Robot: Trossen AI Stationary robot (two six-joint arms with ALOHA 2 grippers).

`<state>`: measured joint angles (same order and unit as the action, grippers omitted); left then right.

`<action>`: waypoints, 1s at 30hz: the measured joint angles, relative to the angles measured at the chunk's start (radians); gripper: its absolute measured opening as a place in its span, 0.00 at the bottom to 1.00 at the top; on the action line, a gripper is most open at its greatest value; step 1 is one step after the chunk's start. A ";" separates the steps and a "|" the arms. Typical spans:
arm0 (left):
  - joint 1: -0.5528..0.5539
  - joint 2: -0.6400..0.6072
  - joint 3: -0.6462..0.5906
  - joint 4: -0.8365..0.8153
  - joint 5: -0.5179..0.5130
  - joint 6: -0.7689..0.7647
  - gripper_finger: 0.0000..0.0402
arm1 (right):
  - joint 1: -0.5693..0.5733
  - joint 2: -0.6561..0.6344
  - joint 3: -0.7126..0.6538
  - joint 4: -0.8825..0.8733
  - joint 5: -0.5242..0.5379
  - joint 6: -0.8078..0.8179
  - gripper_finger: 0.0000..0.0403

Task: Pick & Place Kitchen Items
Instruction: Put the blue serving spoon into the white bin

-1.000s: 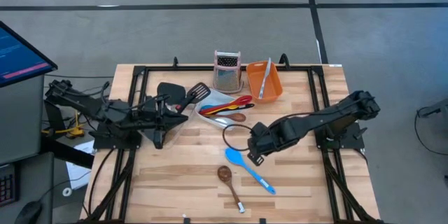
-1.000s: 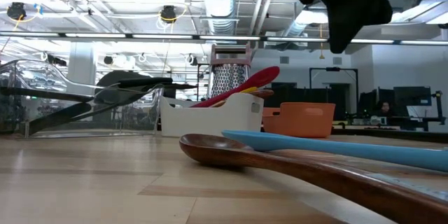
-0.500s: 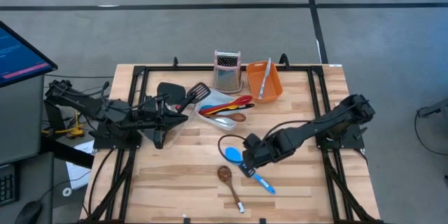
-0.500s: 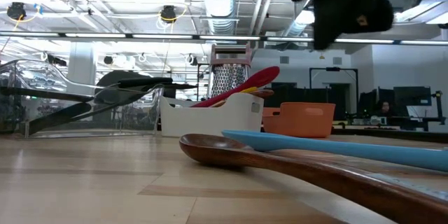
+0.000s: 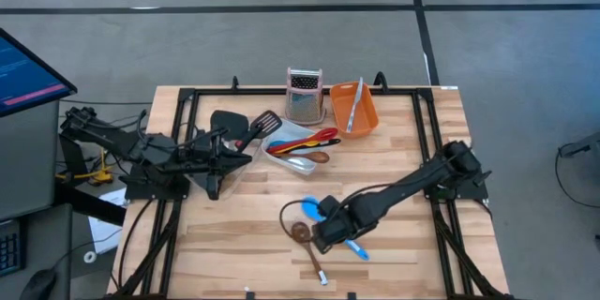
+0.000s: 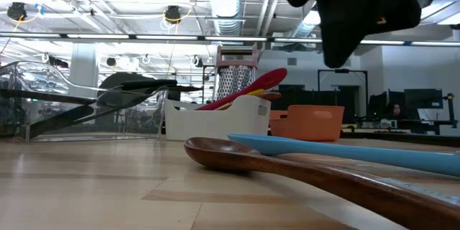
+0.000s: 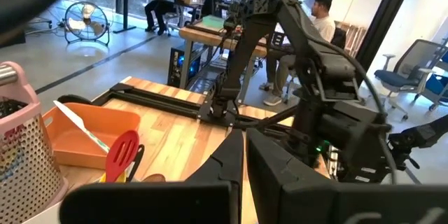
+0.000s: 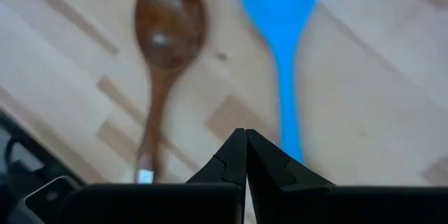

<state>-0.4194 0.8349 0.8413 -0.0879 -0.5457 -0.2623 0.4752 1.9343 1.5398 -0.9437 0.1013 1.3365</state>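
R fingers (image 8: 241, 155) closed over blue spoon (image 8: 281, 35)

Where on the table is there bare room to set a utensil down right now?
Bare wood lies along the front-left, below the left gripper and left of the wooden spoon, and front-right, right of the blue spoon. Crowded: the back middle, around the white tub, grater and orange tub.
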 joint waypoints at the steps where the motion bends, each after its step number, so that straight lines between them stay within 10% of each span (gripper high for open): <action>1: 0.000 0.000 -0.001 -0.001 0.000 0.000 0.01 | 0.002 0.009 0.012 -0.001 -0.014 0.000 0.00; 15: 0.000 0.000 -0.002 -0.002 0.000 -0.006 0.01 | -0.005 0.084 0.023 -0.112 -0.080 -0.023 0.02; 30: 0.000 0.000 -0.002 -0.002 0.000 -0.006 0.01 | -0.013 0.083 0.024 -0.108 -0.075 -0.087 0.40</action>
<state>-0.4194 0.8349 0.8394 -0.0902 -0.5457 -0.2684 0.4618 2.0174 1.5642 -1.0514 0.0265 1.2495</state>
